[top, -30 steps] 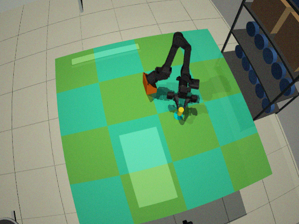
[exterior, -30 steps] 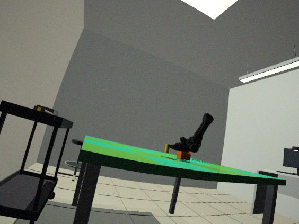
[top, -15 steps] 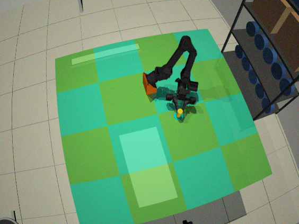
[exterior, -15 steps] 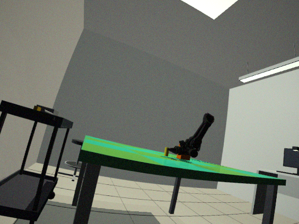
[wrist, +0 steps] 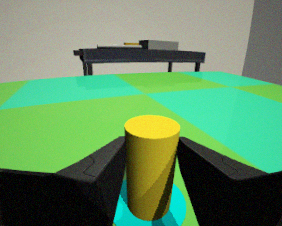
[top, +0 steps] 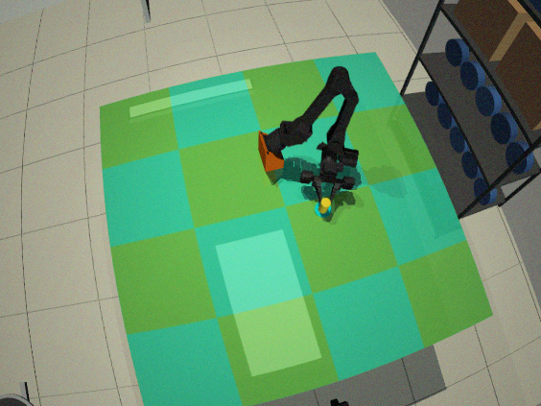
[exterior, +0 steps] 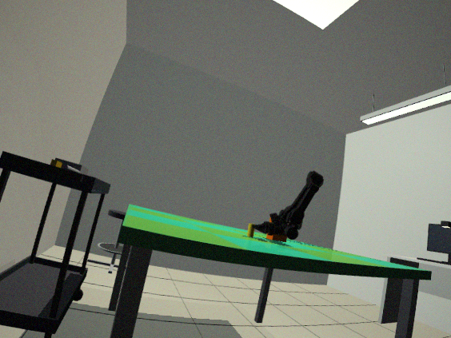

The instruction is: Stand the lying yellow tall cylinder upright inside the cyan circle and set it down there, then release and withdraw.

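The yellow tall cylinder (top: 325,203) (exterior: 250,230) (wrist: 151,170) is upright, its lower end within the cyan circle (top: 317,210) (wrist: 179,202). In the wrist view the circle shows on both sides of its base; the part behind and under it is hidden. I cannot tell for sure whether the base bears fully on the table. My gripper (top: 326,200) (exterior: 255,228) (wrist: 151,143) is shut on the cylinder, one finger against each side of its upper part, and reaches in low and nearly level.
The arm's orange base (top: 270,156) (exterior: 276,237) stands on the green and teal checkered table (top: 230,183) beside the gripper. A shelf rack (top: 434,32) with blue round items stands past the table's edge. A dark cart (exterior: 44,172) (wrist: 140,55) stands beyond the table.
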Controlling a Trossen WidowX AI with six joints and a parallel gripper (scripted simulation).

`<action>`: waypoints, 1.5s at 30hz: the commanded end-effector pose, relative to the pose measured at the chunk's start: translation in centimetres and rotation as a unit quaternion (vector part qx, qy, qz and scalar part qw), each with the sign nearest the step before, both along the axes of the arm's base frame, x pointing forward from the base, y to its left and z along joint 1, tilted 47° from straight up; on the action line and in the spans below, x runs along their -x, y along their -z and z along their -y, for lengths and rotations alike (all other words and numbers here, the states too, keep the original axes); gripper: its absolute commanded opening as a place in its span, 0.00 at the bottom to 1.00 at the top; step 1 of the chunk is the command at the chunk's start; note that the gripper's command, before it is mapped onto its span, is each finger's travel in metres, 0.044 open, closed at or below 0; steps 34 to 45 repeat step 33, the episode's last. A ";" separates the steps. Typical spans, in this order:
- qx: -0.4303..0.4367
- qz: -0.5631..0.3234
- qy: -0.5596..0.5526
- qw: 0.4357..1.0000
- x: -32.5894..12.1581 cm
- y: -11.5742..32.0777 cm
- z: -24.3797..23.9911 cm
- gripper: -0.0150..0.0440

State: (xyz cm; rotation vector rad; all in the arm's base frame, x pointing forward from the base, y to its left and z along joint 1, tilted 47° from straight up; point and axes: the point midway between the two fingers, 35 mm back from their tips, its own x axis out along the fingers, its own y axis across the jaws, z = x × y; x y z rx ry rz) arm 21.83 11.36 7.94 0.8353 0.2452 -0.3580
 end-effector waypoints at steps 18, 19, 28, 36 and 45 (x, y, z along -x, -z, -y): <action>-0.004 0.000 0.004 1.000 -0.3 -1.3 1.0 0.93; -0.004 0.000 0.004 1.000 -0.3 -1.6 1.3 0.93; -0.006 -0.001 0.005 1.000 -0.3 -3.9 3.5 0.93; -0.005 0.002 0.005 1.000 -0.1 -5.0 4.9 0.93; -0.005 0.002 0.005 1.000 -0.1 -5.0 4.9 0.93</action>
